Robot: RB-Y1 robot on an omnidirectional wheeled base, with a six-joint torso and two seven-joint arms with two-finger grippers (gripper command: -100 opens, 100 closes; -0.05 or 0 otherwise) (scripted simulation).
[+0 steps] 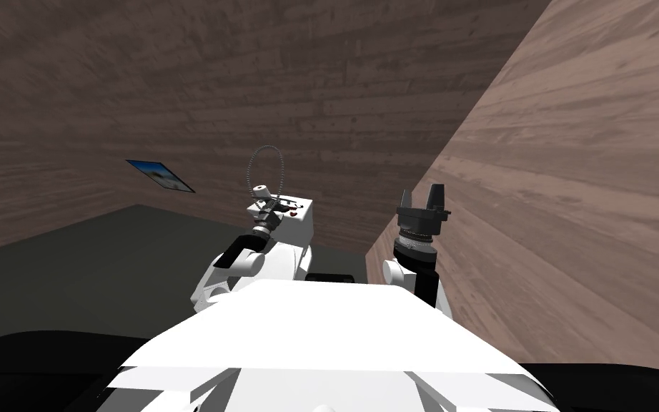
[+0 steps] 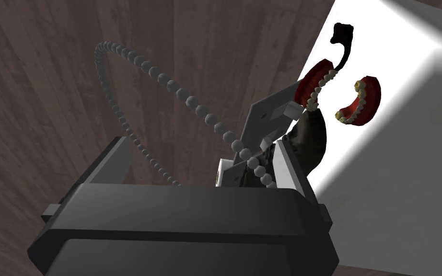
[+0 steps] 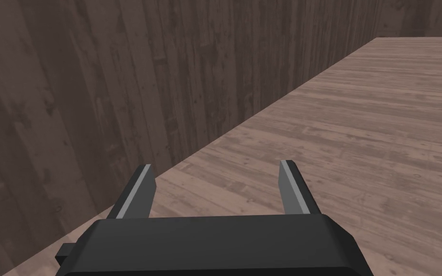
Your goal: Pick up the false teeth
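- False teeth (image 1: 292, 212) are seen in the head view as small dark red specks on a white bench (image 1: 305, 230). The left gripper (image 1: 267, 213) is at the bench's top, and the right gripper (image 1: 423, 194) points upward well apart from it, beside a wood-planked wall.
- In the left wrist view the teeth are counted as two dark red arcs lying apart from each other on the bench, beyond the fingers (image 2: 114, 160), which are spread and clamp nothing. One beaded chain (image 2: 190, 100) rises in a loop from between the fingers. One grey plate (image 2: 265, 120) and one black hooked piece (image 2: 342, 36) are crowded against the nearer arc. The approach is judged to be the step in hand, with the grasp not yet made. A further reach past the chain is called for, so that an arc is straddled alone.
- In the right wrist view two fingers (image 3: 289, 184) are shown spread, with nothing between them.
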